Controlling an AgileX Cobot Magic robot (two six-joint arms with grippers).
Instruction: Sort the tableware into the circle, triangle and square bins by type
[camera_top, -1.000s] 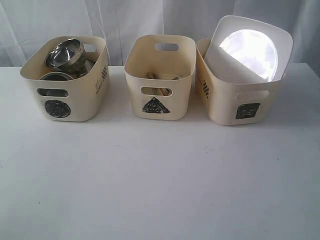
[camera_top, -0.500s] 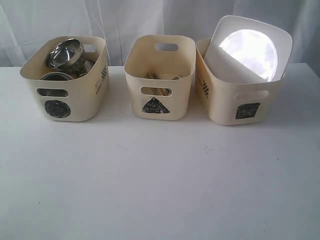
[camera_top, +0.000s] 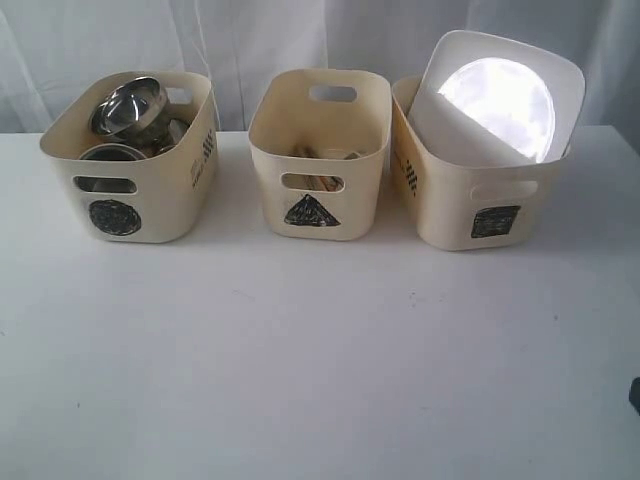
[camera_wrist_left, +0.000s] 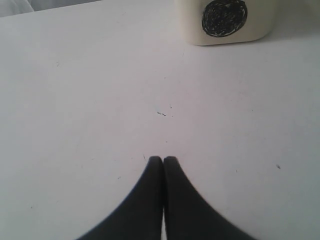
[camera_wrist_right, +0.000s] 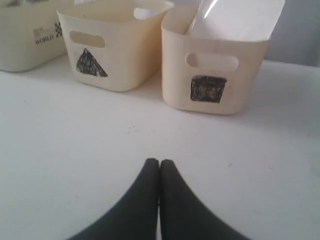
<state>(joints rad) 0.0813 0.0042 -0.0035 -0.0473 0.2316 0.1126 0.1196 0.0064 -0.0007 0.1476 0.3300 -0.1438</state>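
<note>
Table: you see a white, matt tabletop (camera_top: 320, 380) filling the lower and middle part of the exterior view; its far edge runs level across the frame.
Backdrop: you find a white curtain (camera_top: 270, 40) hanging in soft vertical folds just behind that far edge, closing off the rear.
Surface marks: you can make out a few small dark specks (camera_wrist_left: 161, 114) on the tabletop in the left wrist view.
Light: you note even, diffuse lighting; shadows on the table are faint and soft-edged.
</note>
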